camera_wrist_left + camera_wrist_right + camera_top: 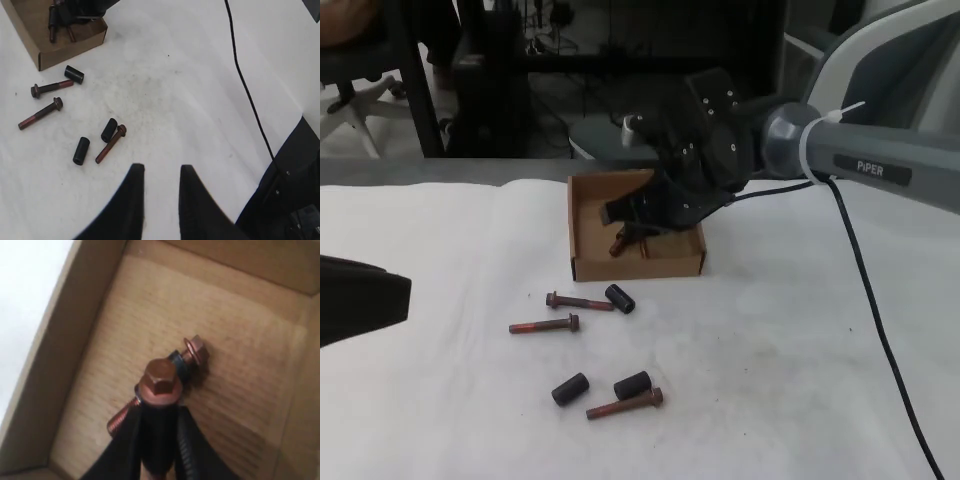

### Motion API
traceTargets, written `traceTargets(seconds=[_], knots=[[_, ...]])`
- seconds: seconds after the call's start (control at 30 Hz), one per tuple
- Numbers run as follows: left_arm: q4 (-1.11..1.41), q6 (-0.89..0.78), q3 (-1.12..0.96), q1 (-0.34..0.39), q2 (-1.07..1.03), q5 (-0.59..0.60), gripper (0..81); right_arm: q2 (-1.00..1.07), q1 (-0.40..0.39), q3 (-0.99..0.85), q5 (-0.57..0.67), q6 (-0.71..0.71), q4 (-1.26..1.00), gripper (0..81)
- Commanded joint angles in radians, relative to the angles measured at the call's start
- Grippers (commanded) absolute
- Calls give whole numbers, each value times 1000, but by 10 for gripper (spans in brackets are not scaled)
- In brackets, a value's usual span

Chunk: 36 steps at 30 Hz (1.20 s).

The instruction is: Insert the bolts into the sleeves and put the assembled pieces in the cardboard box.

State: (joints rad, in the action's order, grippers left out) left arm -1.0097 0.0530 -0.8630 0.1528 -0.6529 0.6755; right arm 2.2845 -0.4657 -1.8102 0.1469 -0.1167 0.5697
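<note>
Grips a bolt [160, 382] head-up between the closed-in fingers of the right gripper [159, 412], inside the cardboard box [582, 262] near the bench's [800, 380] far edge, just beside a second bolt [196, 349] on the box floor. Holds the left gripper [159, 175] empty, fingers narrowly apart, over the bench, well apart from the box. Has three loose bolts [578, 301] [545, 325] [625, 404] and three sleeves [620, 298] [571, 388] [632, 384] on the bench, nearer its front edge than the box.

White-covered bench [770, 400], cardboard box [638, 267], three loose bolts [579, 301] [544, 325] [625, 403], three black sleeves [620, 298] [571, 389] [632, 385] scattered near it
</note>
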Motion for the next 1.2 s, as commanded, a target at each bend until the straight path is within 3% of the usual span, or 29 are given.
traceTargets(seconds=[0.0,0.07,0.1,0.17,0.23,0.27,0.7,0.87,1.17], knots=[[-4,3,-1,-3,6,6,255,-7,7,-14,-12,18,15,1],[-4,3,-1,-3,6,6,255,-7,7,-14,-14,32,14,52],[-4,3,-1,-3,6,6,255,-7,7,-15,-14,43,14,127],[-4,3,-1,-3,6,6,255,-7,7,-16,-14,46,14,344],[-4,3,-1,-3,6,6,255,-9,7,-16,-14,40,25,631],[-4,3,-1,-3,6,6,255,-9,7,-16,-23,40,36,700],[-3,7,-1,-3,23,6,255,-143,1,-16,16,58,160,700],[-3,7,-1,-3,53,6,206,-256,-16,-6,33,90,221,700],[-3,48,-1,-3,81,6,157,-569,-99,257,33,117,240,700]])
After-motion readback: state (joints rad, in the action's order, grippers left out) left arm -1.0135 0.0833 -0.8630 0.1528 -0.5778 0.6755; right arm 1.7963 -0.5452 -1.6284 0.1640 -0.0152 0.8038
